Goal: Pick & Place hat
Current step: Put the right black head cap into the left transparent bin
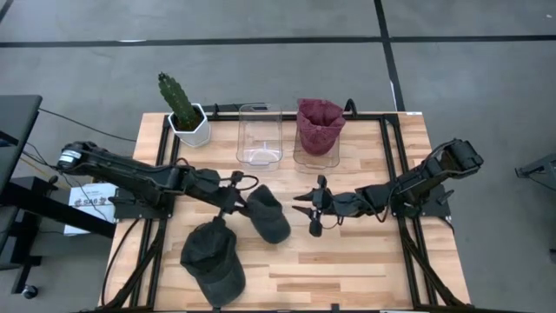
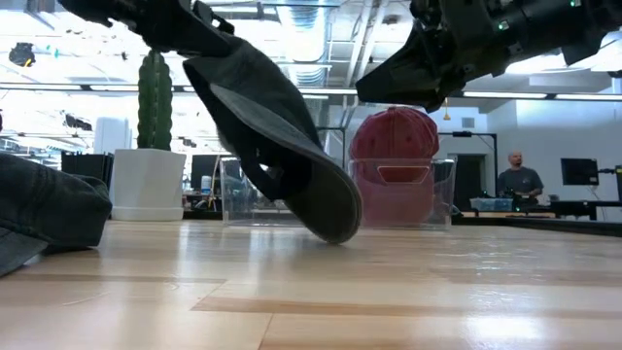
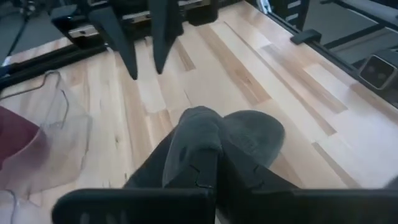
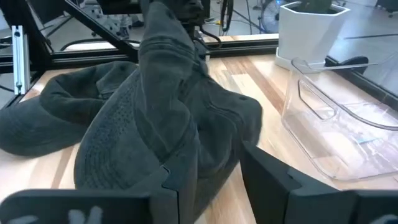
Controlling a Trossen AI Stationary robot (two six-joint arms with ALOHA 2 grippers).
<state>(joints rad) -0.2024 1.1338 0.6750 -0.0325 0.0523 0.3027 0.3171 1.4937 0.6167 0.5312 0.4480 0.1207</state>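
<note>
A dark grey cap [image 1: 271, 214] hangs from my left gripper [image 1: 233, 207] at mid-table, and its lower rim [image 2: 335, 231] appears to rest on the wood. A second dark cap [image 1: 213, 261] lies flat near the table's near edge. My right gripper [image 1: 306, 210] stands open just to the right of the held cap, its fingers [image 4: 267, 174] short of the fabric [image 4: 168, 124]. At the far edge stand an empty clear bin [image 1: 261, 135] and a clear bin holding a red hat [image 1: 318, 123]. My left gripper is shut on the cap's upper end, pinching a bunched fold of the fabric [image 3: 200, 140] between its two fingers. It comes slanting down from the table's left. The cap hangs tilted below the fingers, with its lower rim [image 2: 335, 231] at the tabletop.
A cactus in a white pot [image 1: 187, 117] stands at the far left corner. Black frame rails [image 1: 389, 165] run along the table's sides. Bare wood lies on the near right part of the table [image 1: 365, 269]. A person [image 2: 512, 175] stands in the room behind.
</note>
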